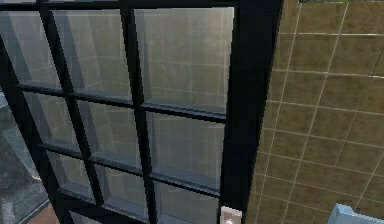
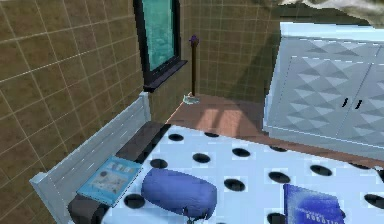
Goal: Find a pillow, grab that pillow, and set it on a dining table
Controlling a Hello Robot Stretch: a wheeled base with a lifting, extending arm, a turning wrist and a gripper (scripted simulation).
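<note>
Pillow (image 2: 178,192), blue, plump bolster shape, on bed (image 2: 262,168)

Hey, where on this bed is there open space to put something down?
The dotted bedcover is bare across its middle, between the blue pillow and the white cabinet. It is crowded along the picture's bottom: the pillow, a light blue book beside it, and a dark blue book.

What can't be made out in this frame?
Forward view: pale blue corner object, cut by the bottom edge; unidentifiable.
Forward view: small white patch beside the black-framed glass panes, too small.
Arm side view: dark blue flat item on the dotted white bed, cut by the bottom edge; a book, title unreadable.
</note>
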